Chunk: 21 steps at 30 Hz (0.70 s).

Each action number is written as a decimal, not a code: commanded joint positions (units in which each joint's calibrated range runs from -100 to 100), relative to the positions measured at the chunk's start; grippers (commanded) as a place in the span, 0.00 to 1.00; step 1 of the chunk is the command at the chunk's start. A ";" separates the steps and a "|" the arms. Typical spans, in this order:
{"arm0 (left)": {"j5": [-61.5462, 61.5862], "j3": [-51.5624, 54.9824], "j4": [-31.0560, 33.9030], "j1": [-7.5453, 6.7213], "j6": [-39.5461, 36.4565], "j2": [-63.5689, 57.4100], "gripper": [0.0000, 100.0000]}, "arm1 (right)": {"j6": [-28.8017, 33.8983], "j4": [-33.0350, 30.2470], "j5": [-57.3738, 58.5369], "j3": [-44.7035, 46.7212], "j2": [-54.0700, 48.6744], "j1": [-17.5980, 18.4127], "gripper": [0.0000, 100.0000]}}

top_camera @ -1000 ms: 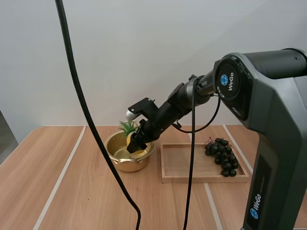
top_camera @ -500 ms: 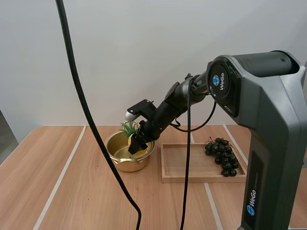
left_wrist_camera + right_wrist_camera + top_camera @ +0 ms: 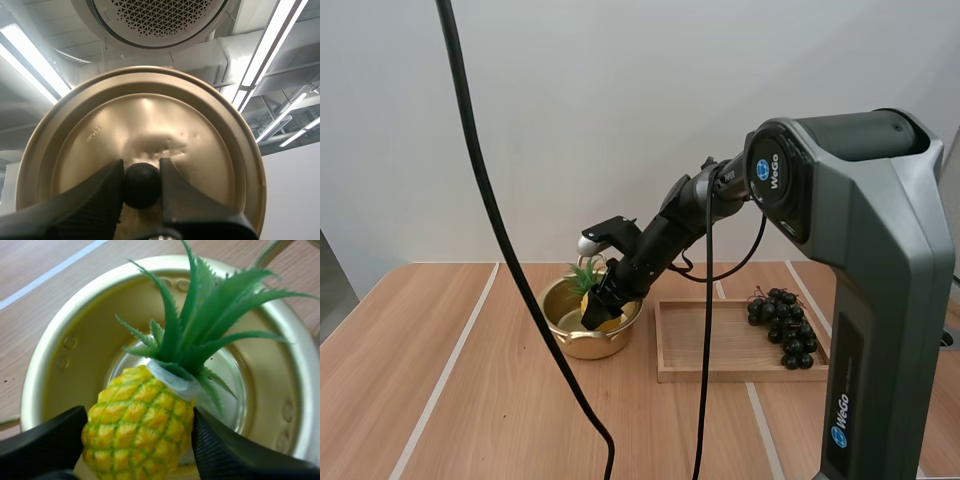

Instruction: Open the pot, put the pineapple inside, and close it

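The pineapple (image 3: 137,427) is gripped by its yellow body between the fingers of the right gripper (image 3: 140,445). It is held within the mouth of the pot (image 3: 572,342), with its leaves toward the pot's far rim. Free space is left between fruit and pot wall on every side. Whether the pot's floor is touched cannot be told. The lid (image 3: 145,117) is clamped by its black knob (image 3: 142,186) in the left gripper (image 3: 141,175). A wooden tray (image 3: 720,373) lies just right of the pot, and grapes (image 3: 785,325) are at its end farthest from the pot. Bare table (image 3: 430,380) lies left of the pot.
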 commanded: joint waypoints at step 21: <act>2.18 -0.42 0.38 -0.11 0.76 -0.18 0.00 | 2.20 -2.41 1.93 0.45 -2.43 -0.22 0.16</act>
